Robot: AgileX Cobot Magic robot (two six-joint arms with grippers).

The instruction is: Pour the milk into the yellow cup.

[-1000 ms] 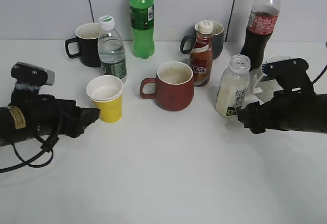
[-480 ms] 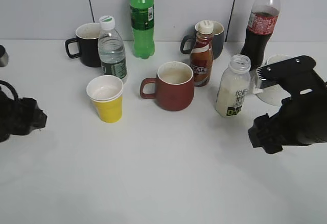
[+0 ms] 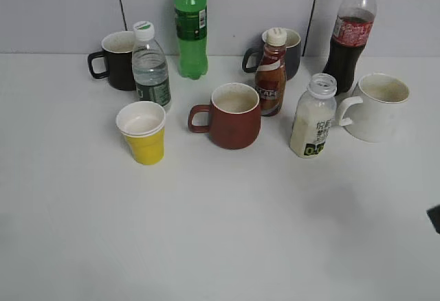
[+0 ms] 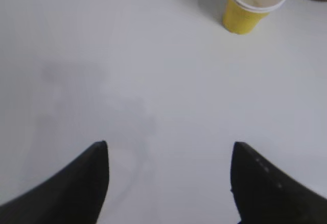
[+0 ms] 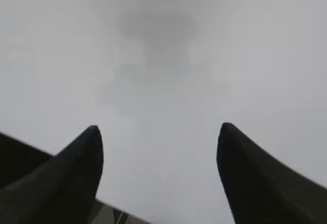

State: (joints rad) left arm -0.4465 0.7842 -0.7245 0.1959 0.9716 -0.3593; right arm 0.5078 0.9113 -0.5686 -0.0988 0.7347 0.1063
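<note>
Your left gripper (image 4: pixel 168 155) hangs over bare white table (image 3: pixel 220 246) with its two dark fingers spread wide and nothing between them; your right gripper (image 5: pixel 158 142) is spread the same way over bare table, also empty. In your left wrist view the yellow cup (image 4: pixel 254 3) stands upright near the top edge, well apart from the fingers. From the exterior view you see neither arm over the objects, only a dark sliver at the right edge. There the yellow cup (image 3: pixel 143 132) stands left of the brown-red mug (image 3: pixel 230 116), just in front of the water bottle (image 3: pixel 150 65). The milk (image 3: pixel 314 117) stands upright and capless on the right, white liquid filling most of it, just beside the white mug (image 3: pixel 375 107) and near the coffee bottle (image 3: pixel 271 73).
</note>
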